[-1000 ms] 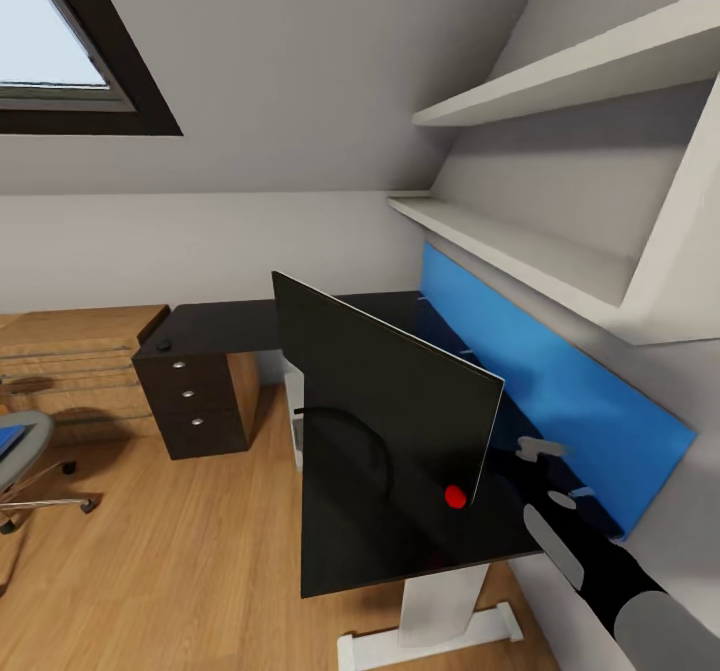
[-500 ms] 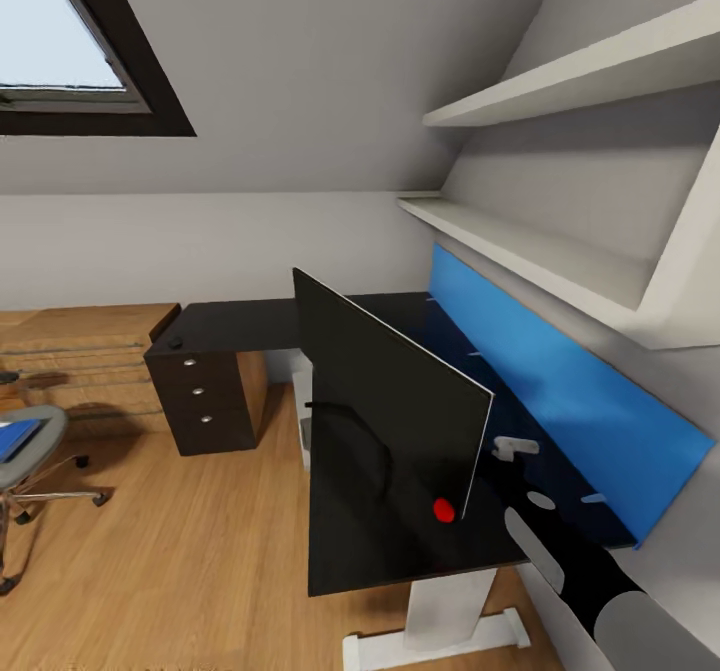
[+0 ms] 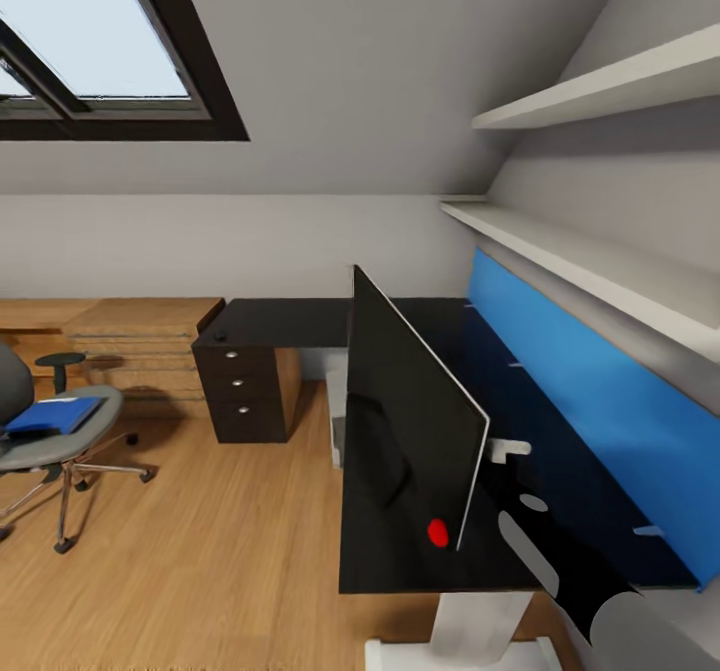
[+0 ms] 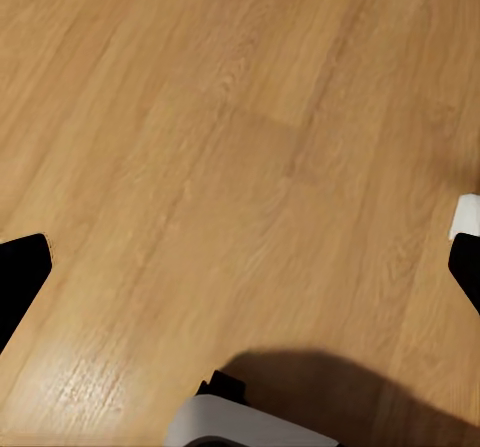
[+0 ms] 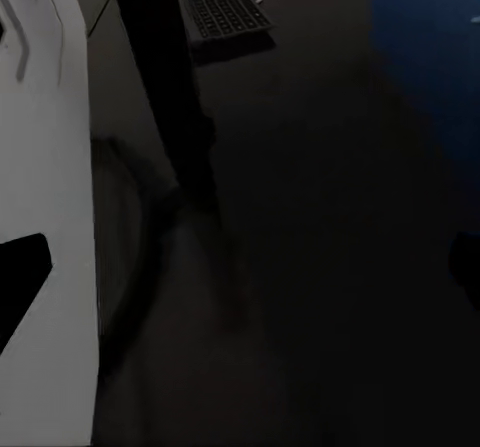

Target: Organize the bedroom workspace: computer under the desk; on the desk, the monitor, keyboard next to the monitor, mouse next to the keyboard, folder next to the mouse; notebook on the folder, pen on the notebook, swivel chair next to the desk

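The monitor (image 3: 410,421) stands edge-on on the black desk (image 3: 290,321), with its silver back (image 5: 50,167) toward the blue panel (image 3: 590,401). Behind it, my right gripper (image 3: 512,451) hovers low over the desk top, open (image 5: 240,277), holding nothing. The keyboard (image 5: 220,2) lies on the desk beyond the monitor's foot. At the left, the swivel chair (image 3: 40,446) stands apart from the desk with the blue folder (image 3: 55,416) on its seat. A tiny dark bump, perhaps the mouse (image 3: 218,336), sits on the desk's far corner. My left gripper (image 4: 240,267) is open over the wood floor.
Dark drawers (image 3: 245,391) hold up the desk's far end, and a light-wood dresser (image 3: 140,341) stands along the back wall. White shelves (image 3: 590,261) jut out above the blue panel. A pale upright shape (image 3: 337,406) shows under the desk. The desk's white foot (image 3: 470,631) is close below.
The whole view has swung, so the chair with the folder now shows more fully at the left. My right gripper stays behind the monitor.
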